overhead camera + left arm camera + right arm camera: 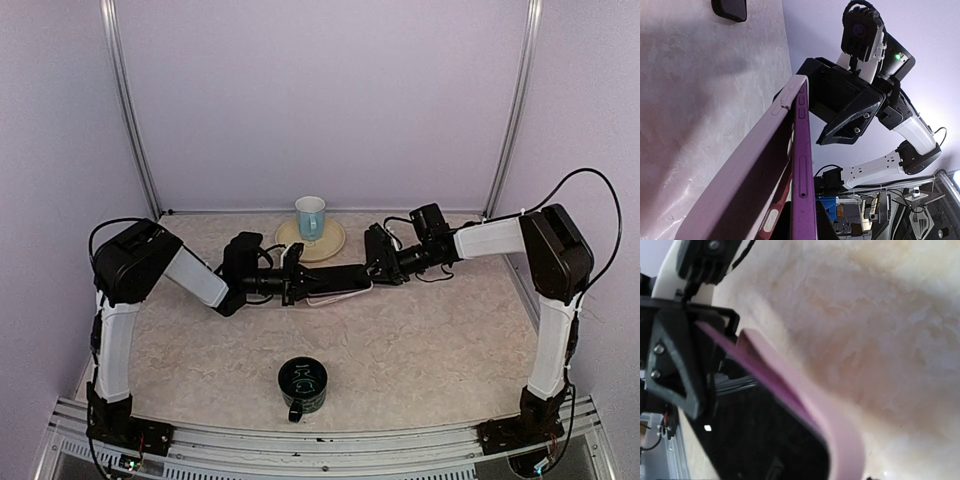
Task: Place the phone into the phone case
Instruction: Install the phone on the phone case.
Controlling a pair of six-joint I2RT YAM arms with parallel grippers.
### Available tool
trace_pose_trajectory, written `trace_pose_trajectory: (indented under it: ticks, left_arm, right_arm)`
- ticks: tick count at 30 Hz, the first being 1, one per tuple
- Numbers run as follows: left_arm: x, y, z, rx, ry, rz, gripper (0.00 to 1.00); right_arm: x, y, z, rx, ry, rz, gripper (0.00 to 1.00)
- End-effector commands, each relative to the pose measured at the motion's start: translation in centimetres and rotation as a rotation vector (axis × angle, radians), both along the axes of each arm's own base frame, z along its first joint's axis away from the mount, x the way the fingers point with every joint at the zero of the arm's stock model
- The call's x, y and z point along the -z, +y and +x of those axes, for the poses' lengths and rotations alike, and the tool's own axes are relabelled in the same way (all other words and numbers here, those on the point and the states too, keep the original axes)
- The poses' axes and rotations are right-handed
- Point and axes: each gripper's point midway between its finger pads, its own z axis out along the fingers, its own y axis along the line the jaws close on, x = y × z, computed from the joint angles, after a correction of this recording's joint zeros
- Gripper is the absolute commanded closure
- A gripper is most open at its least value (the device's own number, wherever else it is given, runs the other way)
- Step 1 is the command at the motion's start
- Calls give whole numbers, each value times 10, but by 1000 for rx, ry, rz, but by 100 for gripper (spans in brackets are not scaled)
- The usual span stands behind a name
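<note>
Purple phone [802,175] clamped in left jaws, pink case on its far end; right jaws' state unclear; pressing the far end squarely should seat the corners.

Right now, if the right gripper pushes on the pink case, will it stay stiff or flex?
Likely flexes: the pink case bows away from the phone along its free edge. It looks thin-walled, so probably light. The left gripper clamps only the phone at one end in mid-air, so a push may lever them rather than seat them.
</note>
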Motion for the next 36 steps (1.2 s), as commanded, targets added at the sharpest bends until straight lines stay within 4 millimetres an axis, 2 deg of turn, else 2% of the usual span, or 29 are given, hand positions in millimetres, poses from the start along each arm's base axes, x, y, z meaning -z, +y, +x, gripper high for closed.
trace_pose_trajectory:
  ticks: [1,5,15,30,33,36]
  left_arm:
    - [-51,-5,-8,42,-158,-93,100]
    - [-53,-7,-9,49,-169,-91,100]
    - [-54,-12,-10,64,-197,-68,100]
    - [-62,-11,-13,67,-230,-89,100]
    - [-62,-11,-14,70,-233,-90,100]
    - [-62,-12,-14,70,-236,-90,100]
  right_arm:
    - [-7,3,10,2,-5,36,46]
    - [-8,6,5,-23,26,75,47]
    - [-25,16,-16,-126,79,232,56]
    - [-17,28,-32,-180,105,239,61]
    - [-14,29,-34,-182,112,239,66]
    - [-14,29,-35,-187,121,249,76]
